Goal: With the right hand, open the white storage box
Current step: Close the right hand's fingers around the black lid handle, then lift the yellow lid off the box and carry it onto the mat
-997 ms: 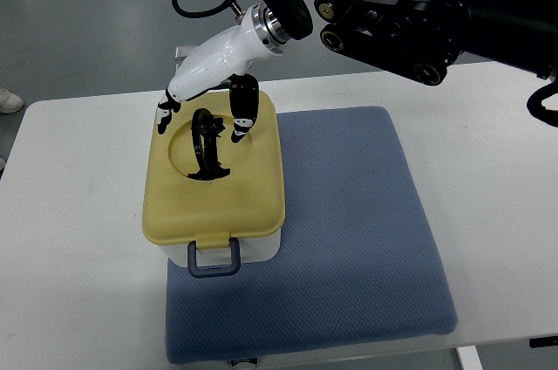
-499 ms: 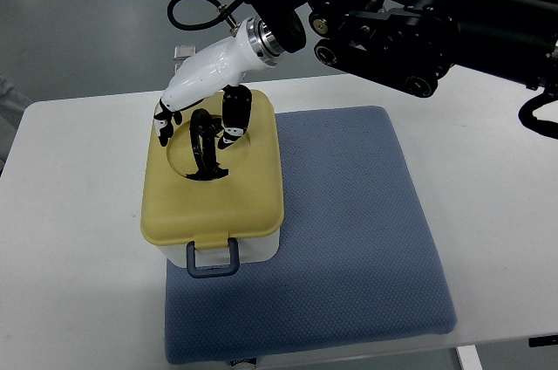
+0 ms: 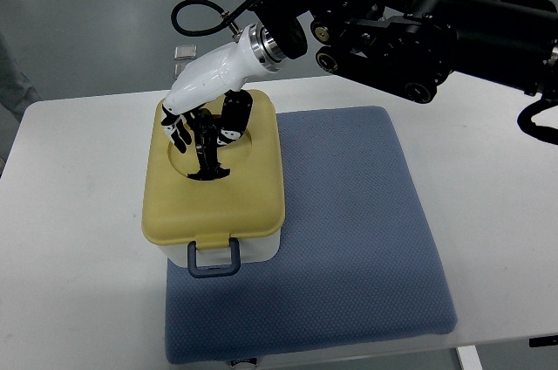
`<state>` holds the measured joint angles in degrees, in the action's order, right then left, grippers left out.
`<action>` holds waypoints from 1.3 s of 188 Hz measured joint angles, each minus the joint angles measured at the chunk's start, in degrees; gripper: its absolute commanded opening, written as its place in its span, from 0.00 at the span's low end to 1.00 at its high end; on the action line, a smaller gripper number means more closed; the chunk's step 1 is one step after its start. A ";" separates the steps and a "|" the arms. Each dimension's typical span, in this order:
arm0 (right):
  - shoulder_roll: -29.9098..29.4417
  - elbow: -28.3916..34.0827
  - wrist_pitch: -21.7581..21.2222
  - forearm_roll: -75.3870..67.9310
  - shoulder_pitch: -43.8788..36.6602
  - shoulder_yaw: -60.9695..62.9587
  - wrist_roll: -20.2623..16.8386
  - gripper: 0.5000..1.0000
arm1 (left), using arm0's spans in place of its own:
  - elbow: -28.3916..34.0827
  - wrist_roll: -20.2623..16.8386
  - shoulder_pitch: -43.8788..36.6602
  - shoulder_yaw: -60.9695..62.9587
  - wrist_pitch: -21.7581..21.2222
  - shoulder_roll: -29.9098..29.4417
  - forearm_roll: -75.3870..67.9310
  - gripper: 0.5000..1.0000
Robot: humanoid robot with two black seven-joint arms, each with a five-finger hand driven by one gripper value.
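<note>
Top view: the white-shelled right hand (image 3: 202, 117) with black finger joints is reaching in from the upper right and sitting over the far half of the white storage box (image 3: 214, 185), directly above its pale yellow plastic lid (image 3: 218, 200). The black folding carry handle (image 3: 207, 147) is lying in the round recess at the top of the lid, its long axis running roughly from the far edge of the box toward the near edge. The hand is lying just past the handle's far end and straddling it, fingers on the left, thumb on the right. The fingers (image 3: 180, 130) are curling downward on either side of the handle, partly closed; whether they are actually gripping it or only touching it cannot be told from this angle.

The box is standing at the left far corner of the blue textured foam mat (image 3: 349, 239), which is resting on the white surface (image 3: 70, 239). The blue-grey front latch (image 3: 214, 257) is facing the near edge, well apart from the hand and apparently fastened. Judging from this, the lid is not yet lifting. The left hand is not showing anywhere.
</note>
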<state>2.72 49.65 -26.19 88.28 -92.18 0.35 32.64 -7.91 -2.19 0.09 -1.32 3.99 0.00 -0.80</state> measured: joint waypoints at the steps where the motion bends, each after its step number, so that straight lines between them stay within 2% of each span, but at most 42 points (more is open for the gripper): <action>1: 0.00 0.00 0.00 0.00 0.01 0.00 0.01 0.13 | 0.00 0.00 0.00 0.00 0.00 0.00 0.00 1.00; 28: 0.01 0.00 0.00 0.00 0.06 0.00 0.05 0.00 | 0.00 0.00 0.00 0.00 0.00 0.00 0.00 1.00; 143: 1.73 -0.12 -0.12 -1.10 -0.74 1.47 1.09 0.00 | 0.00 0.00 0.00 0.00 0.00 0.00 0.00 1.00; 185: 7.45 -0.69 -0.08 -1.60 -0.62 3.56 1.43 0.00 | 0.00 0.01 0.00 0.00 -0.01 0.00 0.00 1.00; 245: 20.13 -2.80 1.46 -3.72 2.95 4.14 2.02 0.00 | 0.00 0.03 0.00 0.00 -0.01 0.00 0.00 1.00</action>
<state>22.85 46.85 -24.73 84.56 -89.23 4.48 34.66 -7.91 -2.15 0.09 -1.32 3.98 0.00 -0.80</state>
